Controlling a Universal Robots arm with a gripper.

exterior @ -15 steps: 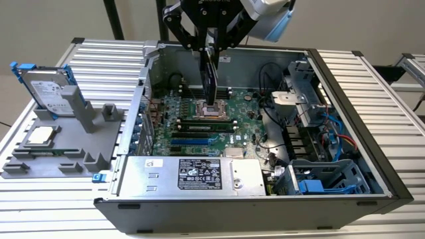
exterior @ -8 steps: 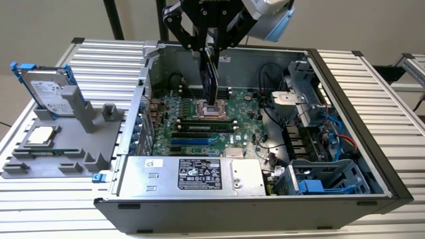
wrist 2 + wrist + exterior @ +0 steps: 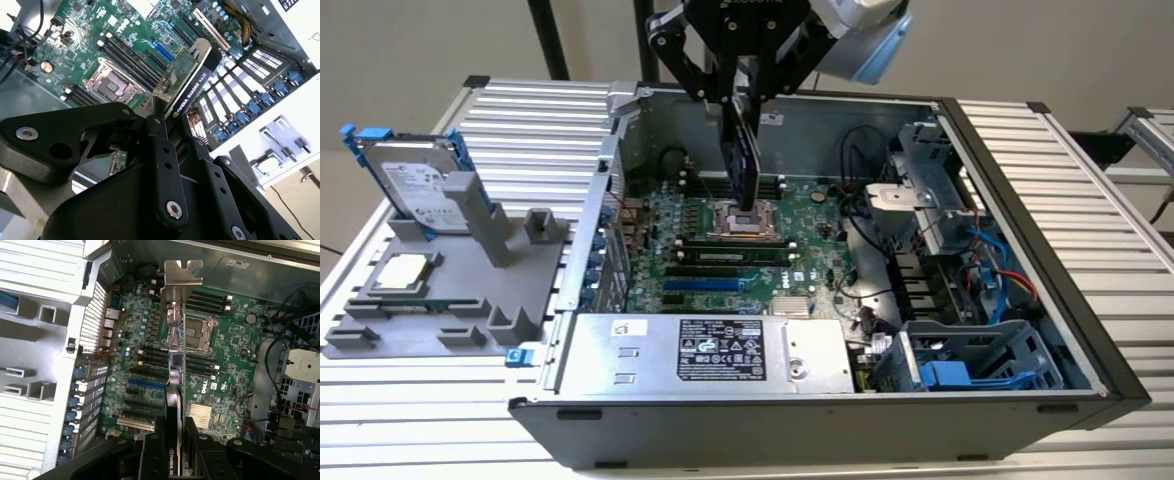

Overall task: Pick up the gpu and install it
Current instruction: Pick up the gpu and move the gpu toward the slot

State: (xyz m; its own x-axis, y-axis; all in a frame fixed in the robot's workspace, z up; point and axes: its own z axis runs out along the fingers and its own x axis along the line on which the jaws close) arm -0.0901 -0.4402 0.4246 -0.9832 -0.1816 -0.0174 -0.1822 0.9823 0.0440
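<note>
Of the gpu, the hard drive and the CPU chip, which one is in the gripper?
The gpu, clamped above the motherboard; the hard drive and CPU chip rest outside the case.

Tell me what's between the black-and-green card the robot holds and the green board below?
Only air: the second wrist view shows the black-and-green gpu above the green motherboard.

I work over a counter (image 3: 1067,160) of ribbed silver aluminium slats, lit evenly and softly. Behind it a plain cream wall (image 3: 427,50) runs across the exterior view, with two black upright poles (image 3: 550,40) standing in front of it. Another slatted metal surface (image 3: 1154,135) sits just beyond the counter's far corner at the exterior view's right.
</note>
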